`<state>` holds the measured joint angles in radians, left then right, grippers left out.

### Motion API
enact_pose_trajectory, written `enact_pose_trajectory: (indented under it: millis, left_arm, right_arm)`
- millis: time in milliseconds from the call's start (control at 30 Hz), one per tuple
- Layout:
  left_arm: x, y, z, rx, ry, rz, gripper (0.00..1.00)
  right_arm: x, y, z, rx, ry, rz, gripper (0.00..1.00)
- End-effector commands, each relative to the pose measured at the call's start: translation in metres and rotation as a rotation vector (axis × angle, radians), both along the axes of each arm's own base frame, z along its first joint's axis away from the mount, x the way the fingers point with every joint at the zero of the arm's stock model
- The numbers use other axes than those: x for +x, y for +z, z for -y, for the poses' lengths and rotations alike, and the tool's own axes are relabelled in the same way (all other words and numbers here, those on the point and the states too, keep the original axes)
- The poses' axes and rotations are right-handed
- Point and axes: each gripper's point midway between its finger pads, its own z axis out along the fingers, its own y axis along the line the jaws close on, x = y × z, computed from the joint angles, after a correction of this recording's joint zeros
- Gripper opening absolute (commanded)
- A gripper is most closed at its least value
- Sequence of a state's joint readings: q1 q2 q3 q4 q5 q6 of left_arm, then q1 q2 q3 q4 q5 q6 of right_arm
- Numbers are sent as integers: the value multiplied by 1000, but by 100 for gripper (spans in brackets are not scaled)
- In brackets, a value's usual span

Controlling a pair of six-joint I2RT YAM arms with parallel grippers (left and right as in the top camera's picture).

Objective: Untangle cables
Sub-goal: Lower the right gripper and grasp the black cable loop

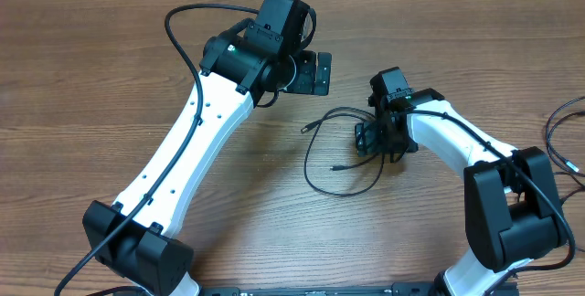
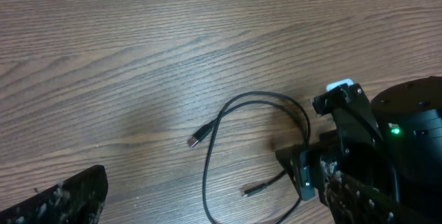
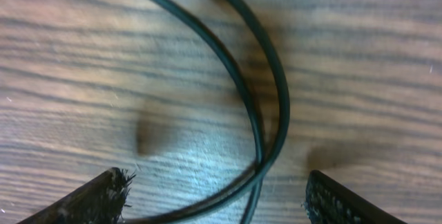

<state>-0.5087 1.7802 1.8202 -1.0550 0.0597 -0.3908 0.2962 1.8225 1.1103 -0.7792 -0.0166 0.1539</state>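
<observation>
Right claw (image 3: 217, 186) spread astride looped cables (image 3: 284, 110) on table (image 1: 110, 86), left claw (image 1: 318, 74) splayed

A: what kind of place is this?
B: robotics lab bench imo. white left arm (image 1: 194, 145) and right arm (image 1: 452, 139) set up over a plain wood-grain table (image 1: 82, 77), that's the giveaway.

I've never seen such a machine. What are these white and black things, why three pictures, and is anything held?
Two robot arms at a wooden table, each ending in a two-finger gripper. One picture looks down from above; the other two come from cameras on the wrists. A thin black cable lies looped on the table. The right gripper stands low over it, fingers open on either side of the loop, not gripping. The left gripper is open and empty.
</observation>
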Motion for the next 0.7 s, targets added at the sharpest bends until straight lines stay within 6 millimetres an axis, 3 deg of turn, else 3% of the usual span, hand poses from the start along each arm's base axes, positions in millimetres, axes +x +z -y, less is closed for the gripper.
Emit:
enact_pose_trajectory:
  millis: [0,233,367,500,667]
  left_arm:
    - [-1,13,2,-28,4,20,99]
    - [-1,13,2,-28,4,20,100]
    - [-1,13,2,-28,4,20,99]
    - [-1,13,2,-28,4,20,100]
    - [-1,13,2,-28,4,20,100]
  right_arm:
    - [5,1,1,-8,-3,24,80]
    - [2,-2,2,-11,5,20,70]
    - [-1,-12,2,-6,4,30,70]
    - [-6,-16,4,-10,4,18,60]
    - [-5,-17,4,-12,5,18,58]
